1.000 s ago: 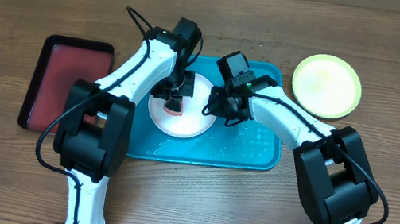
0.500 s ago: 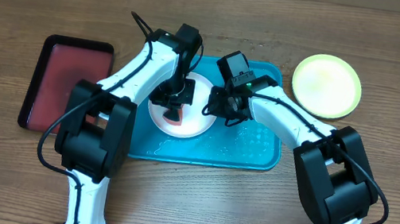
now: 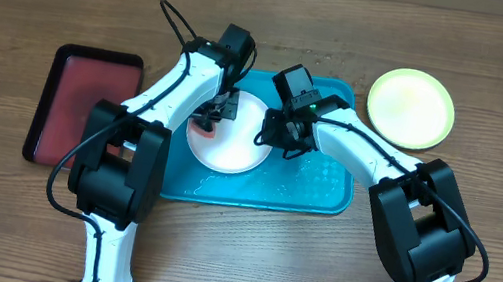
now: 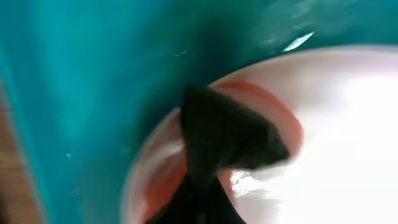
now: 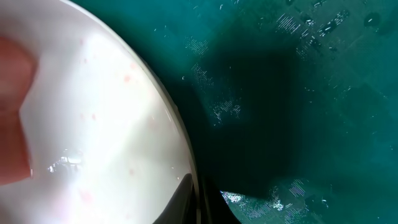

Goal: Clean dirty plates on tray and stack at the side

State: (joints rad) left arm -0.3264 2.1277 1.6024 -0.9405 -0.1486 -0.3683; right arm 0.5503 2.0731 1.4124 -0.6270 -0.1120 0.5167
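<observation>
While the white plate [image 3: 235, 149] lies flat in the left part of the turquoise tray [image 3: 317, 190], your right end effector [image 3: 267, 136] is closed on its right rim. Your left end effector [image 3: 213, 115] is closed too, holding a red wiper. Expect a light, stiff, wet-slick plate, so take it by the raised rim, never the face. The yellow-green plate [image 3: 411, 108] sits on the surface beside the tray.

Centre blocked, right side free.
Left arm [image 3: 175, 83], right arm [image 3: 361, 153] crowd white round plastic plate [image 3: 229, 153]; turquoise rectangular plastic tray [image 3: 320, 187] bare rightward.
</observation>
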